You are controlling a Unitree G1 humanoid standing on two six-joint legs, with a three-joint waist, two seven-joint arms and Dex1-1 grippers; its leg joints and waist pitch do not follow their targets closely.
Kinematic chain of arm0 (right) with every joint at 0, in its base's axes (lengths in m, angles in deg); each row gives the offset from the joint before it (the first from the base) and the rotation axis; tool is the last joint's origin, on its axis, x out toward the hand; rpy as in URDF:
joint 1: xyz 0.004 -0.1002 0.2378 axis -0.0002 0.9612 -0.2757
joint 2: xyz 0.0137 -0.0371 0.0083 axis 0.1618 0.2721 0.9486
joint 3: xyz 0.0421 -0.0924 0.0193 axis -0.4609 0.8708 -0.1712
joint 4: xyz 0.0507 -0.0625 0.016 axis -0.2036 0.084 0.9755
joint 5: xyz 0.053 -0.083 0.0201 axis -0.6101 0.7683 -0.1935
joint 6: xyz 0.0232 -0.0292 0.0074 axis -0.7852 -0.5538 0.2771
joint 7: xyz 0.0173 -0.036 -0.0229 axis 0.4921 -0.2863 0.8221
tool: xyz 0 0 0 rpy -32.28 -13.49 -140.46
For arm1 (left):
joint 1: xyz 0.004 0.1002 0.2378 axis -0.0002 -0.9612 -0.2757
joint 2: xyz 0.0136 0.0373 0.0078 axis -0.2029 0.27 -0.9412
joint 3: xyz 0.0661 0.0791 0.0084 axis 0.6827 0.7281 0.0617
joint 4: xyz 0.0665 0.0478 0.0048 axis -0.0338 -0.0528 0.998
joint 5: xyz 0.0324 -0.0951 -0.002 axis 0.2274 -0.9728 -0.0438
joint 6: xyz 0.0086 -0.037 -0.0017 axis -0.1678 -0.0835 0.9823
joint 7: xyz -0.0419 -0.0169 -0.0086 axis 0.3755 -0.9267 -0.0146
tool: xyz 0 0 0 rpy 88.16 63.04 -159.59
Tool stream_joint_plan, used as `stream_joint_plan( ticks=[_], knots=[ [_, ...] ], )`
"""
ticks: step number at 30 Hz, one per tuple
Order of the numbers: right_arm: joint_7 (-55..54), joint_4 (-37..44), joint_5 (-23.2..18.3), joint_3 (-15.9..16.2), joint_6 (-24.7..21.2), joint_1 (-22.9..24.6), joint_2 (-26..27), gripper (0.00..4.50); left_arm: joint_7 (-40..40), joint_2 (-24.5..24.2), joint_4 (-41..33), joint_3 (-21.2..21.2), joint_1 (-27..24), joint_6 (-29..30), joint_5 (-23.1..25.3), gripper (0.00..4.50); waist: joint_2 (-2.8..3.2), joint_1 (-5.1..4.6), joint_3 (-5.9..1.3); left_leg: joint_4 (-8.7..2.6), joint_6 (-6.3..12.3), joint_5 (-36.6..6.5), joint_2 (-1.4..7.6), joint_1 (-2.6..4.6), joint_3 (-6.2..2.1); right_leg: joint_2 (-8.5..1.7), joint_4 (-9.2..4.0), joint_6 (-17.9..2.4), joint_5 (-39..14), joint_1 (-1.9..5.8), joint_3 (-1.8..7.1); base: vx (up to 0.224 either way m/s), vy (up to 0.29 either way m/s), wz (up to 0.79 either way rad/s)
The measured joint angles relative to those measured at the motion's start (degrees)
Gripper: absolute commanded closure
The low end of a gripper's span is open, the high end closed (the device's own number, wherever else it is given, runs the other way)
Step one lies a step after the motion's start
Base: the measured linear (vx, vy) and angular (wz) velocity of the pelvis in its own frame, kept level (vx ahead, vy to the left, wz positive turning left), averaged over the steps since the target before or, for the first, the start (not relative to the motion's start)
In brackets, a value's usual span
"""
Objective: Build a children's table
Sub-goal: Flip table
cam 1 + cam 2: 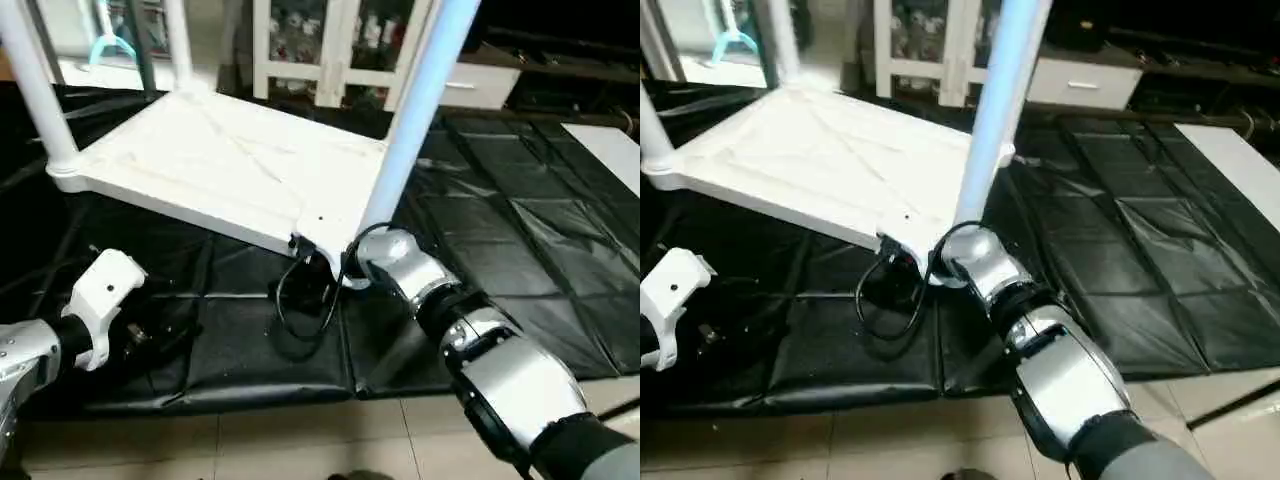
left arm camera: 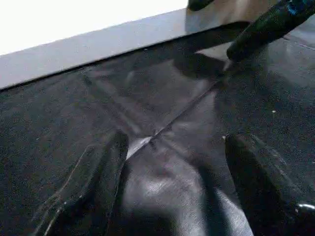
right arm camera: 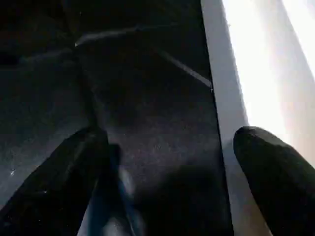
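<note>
Nearest the viewer, two silver forearms reach over a black padded mat (image 1: 520, 250). The left gripper (image 2: 172, 162), low over the mat just short of the upturned table top (image 1: 215, 160), has its two black fingers spread apart with nothing between them. The right gripper (image 3: 172, 162) is tucked at the top's near corner, beside the base of a white leg (image 1: 415, 110); its fingers stand wide, holding nothing, one finger next to the white edge. A black cable (image 1: 300, 300) loops there. Beyond, other legs rise from the top's left and far corners, a white cabinet (image 1: 330, 50) behind. To finish well, the near leg probably wants pressing straight down its socket, checked for lean
</note>
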Motion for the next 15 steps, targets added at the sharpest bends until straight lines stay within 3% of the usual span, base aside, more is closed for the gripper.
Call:
stream_joint_plan(
  ticks=[7, 8, 11, 12, 15],
  knots=[
    [-2.3, -4.5, 1.3, -1.2, 1.0, -1.4, -0.4, 0.06, -0.6, -0.1, -0.1, 0.7, 0.0, 0.9, 0.0, 1.0, 0.21, 0.7, 0.36, 0.01, 0.0, 0.0, 0.01, 0.08, 0.05, -0.06, 0.09, -0.1, 0.1, 0.05, 0.02, 0.0, 0.0, 0.0],
    [-1.6, -4.9, 1.4, -1.2, 0.8, -1.4, -0.6, 0.4, -0.6, -0.1, -0.1, 0.8, 0.0, 0.9, 0.0, 1.0, 0.24, 0.73, 0.4, 0.01, -0.01, 0.0, 0.01, 0.07, 0.05, -0.06, 0.09, -0.2, 0.1, 0.05, 0.02, 0.0, 0.0, 0.0],
    [4.8, -6.5, 1.7, -1.1, 0.4, -1.4, -2.2, 0.44, -0.1, -0.4, -0.5, 0.9, 0.0, 1.3, 0.0, 1.0, 0.32, 0.67, 0.52, 0.01, -0.01, 0.0, 0.01, 0.05, 0.05, -0.06, 0.12, -0.2, 0.2, 0.01, 0.01, 0.0, 0.0, 0.0],
    [6.9, -6.5, 1.7, -1.1, 0.4, -1.4, -2.5, 0.73, 0.0, -0.4, -0.6, 0.9, 0.0, 1.4, -0.1, 1.0, 0.36, 0.55, 0.54, 0.01, 0.0, 0.0, 0.01, 0.07, 0.05, -0.06, 0.16, -0.2, 0.2, 0.0, 0.01, 0.0, 0.0, 0.0],
    [11.5, -6.6, 1.9, -1.1, 0.6, -1.4, -2.9, 0.9, 0.1, -0.5, -0.7, 1.0, 0.3, 1.5, -0.1, 1.0, 0.41, 0.11, 0.58, 0.01, -0.01, 0.0, 0.06, 0.12, 0.05, -0.03, 0.3, -0.2, 0.1, -0.05, -0.03, 0.0, 0.0, 0.0]
  ],
)
